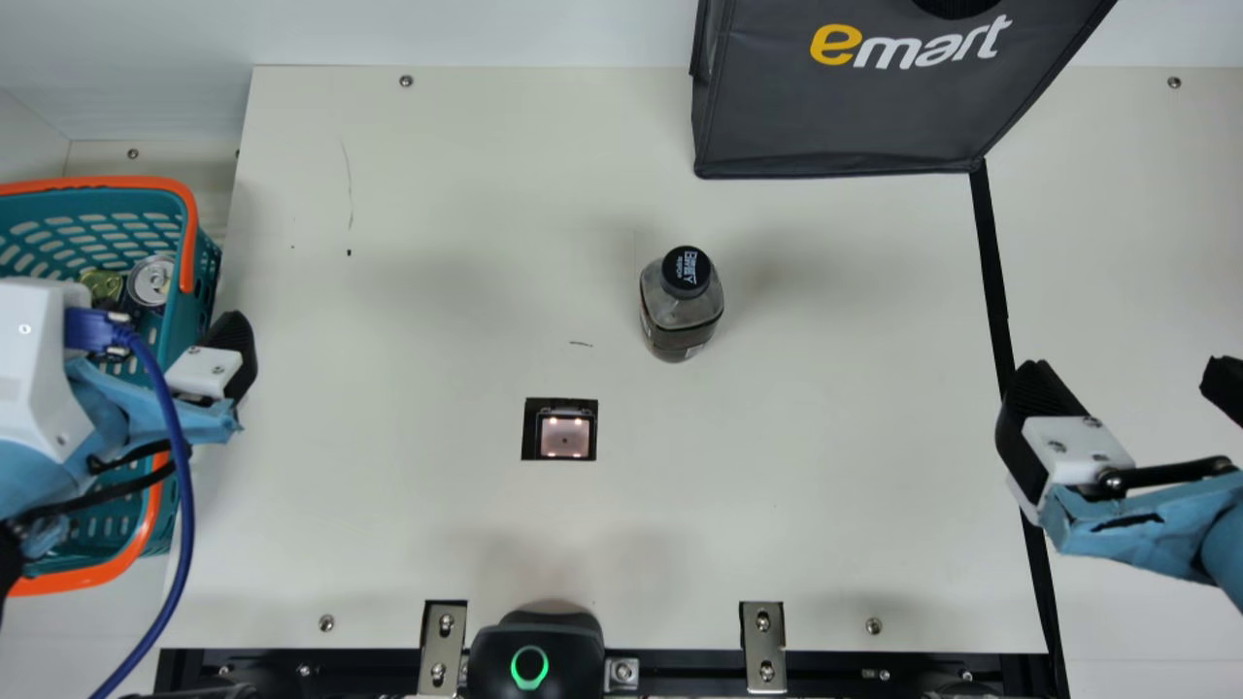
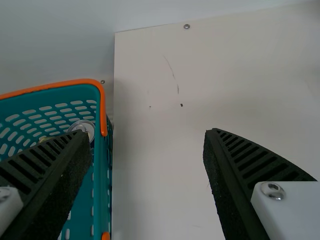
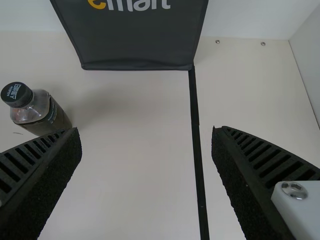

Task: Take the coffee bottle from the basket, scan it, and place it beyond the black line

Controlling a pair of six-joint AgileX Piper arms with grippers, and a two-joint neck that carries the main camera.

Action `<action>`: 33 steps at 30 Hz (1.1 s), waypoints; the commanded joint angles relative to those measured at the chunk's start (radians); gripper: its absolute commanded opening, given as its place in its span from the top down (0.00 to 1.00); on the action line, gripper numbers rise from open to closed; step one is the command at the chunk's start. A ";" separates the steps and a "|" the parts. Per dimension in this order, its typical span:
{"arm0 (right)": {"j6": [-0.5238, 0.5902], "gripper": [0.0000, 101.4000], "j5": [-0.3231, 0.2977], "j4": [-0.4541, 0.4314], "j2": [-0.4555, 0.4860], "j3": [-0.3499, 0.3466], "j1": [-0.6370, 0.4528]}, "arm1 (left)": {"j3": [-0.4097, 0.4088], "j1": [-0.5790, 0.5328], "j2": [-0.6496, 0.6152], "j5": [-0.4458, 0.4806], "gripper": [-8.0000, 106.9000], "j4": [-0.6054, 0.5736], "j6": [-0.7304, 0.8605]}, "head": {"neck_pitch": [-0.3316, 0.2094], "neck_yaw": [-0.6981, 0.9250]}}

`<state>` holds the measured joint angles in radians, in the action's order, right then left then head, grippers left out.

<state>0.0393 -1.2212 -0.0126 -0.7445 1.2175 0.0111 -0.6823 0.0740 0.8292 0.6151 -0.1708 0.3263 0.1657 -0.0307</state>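
Observation:
The coffee bottle, dark-capped, stands upright on the table right of centre in the main view; in the right wrist view the bottle is at the left. The black line runs along the table's right side. My left gripper is over the basket's right edge, far from the bottle; in its wrist view the left gripper is open. My right gripper is above the line, right of the bottle; in its wrist view the right gripper stands open, holding nothing.
A square scanner window is set in the table, in front and left of the bottle. A black scanner device sits at the front edge. A dark bag stands at the back right. Cans lie in the basket.

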 commanded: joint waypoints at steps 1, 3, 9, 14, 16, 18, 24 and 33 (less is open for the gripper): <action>0.000 0.10 0.000 0.000 0.000 0.000 0.000 | 0.000 0.000 0.000 0.000 0.15 0.000 0.000 | -0.027 0.003; 0.000 0.10 0.000 0.000 0.000 0.000 0.000 | 0.000 0.000 0.000 0.000 0.15 0.000 0.000 | -0.027 0.003; 0.000 0.10 0.000 0.000 0.000 0.000 0.000 | 0.000 0.000 0.000 0.000 0.15 0.000 0.000 | -0.027 0.003; 0.000 0.10 0.000 0.000 0.000 0.000 0.000 | 0.000 0.000 0.000 0.000 0.15 0.000 0.000 | -0.027 0.003; -0.002 0.10 0.001 -0.001 -0.001 0.000 0.002 | 0.000 0.000 0.000 0.000 0.15 0.000 0.000 | -0.027 0.003; 0.002 0.10 0.002 0.000 -0.003 0.000 0.001 | 0.000 0.000 0.000 0.000 0.15 0.000 0.000 | -0.027 0.003; 0.011 0.10 0.016 0.005 -0.017 -0.006 0.005 | 0.000 0.000 0.000 0.000 0.15 0.000 0.000 | -0.027 0.003; 0.015 0.10 0.043 -0.002 -0.053 -0.011 0.027 | 0.000 0.000 0.000 0.000 0.15 0.000 0.000 | -0.027 0.003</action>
<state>0.0539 -1.1780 -0.0113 -0.7953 1.2074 0.0355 -0.6823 0.0740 0.8292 0.6151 -0.1708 0.3263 0.1657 -0.0291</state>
